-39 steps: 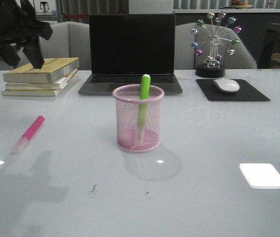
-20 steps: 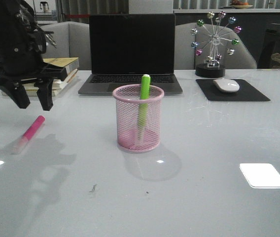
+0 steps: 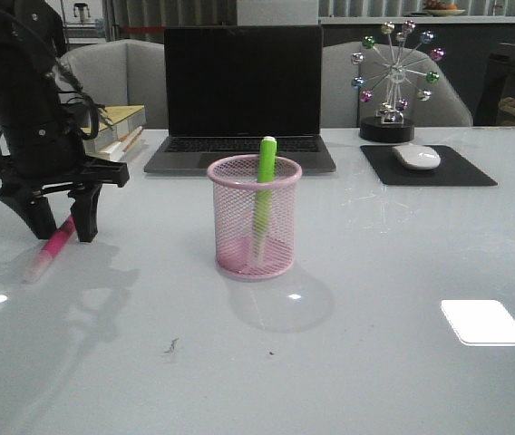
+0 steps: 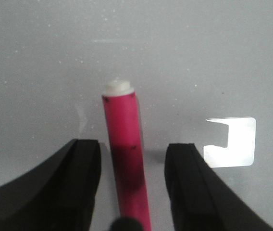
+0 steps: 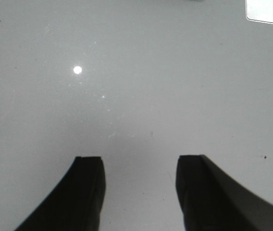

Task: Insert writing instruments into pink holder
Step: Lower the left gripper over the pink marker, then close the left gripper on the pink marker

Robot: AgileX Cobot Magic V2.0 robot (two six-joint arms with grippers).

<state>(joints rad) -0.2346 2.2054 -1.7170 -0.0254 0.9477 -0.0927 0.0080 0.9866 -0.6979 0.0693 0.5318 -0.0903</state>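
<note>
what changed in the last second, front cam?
The left gripper came down from above the books and now straddles the pink marker, jaws open with a gap on each side in the left wrist view; nothing gripped yet. The marker, green marker, pink holder and desk items stayed put.

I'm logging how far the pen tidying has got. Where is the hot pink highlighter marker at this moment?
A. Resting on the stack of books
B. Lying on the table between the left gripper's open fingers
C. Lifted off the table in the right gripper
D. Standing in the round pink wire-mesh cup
B: the hot pink highlighter marker lies flat on the table between the spread fingers of the left gripper; only the bright green highlighter marker stands in the round pink wire-mesh cup.
</note>
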